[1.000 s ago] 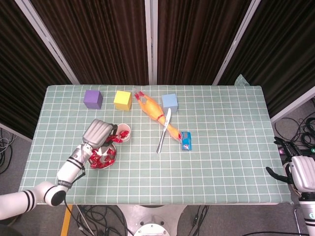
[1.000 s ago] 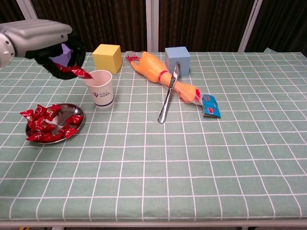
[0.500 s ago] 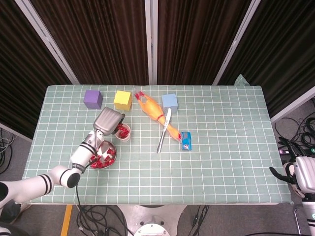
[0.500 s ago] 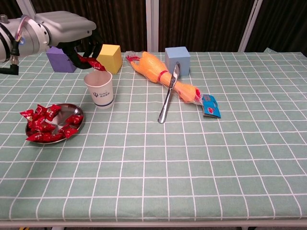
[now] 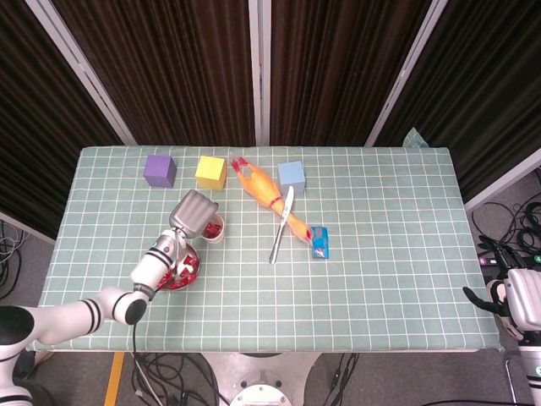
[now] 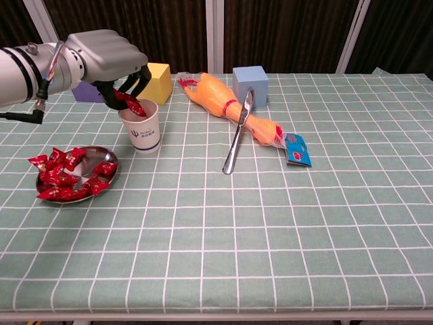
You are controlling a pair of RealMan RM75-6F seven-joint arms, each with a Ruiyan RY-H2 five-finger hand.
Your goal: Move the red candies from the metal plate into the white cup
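Your left hand [image 6: 108,57] pinches a crinkly red candy [image 6: 130,103] over the white paper cup [image 6: 141,126]; round metal plate [image 6: 108,177] near-left holds more; right hand's [image 5: 517,298] fingers: cannot tell

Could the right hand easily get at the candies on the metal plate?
Probably not: the right hand sits off the table's far right edge, while the metal plate lies at the far left, beside the left hand.

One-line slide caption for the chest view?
Left hand holds a red candy over the white cup; more candies remain on the metal plate.
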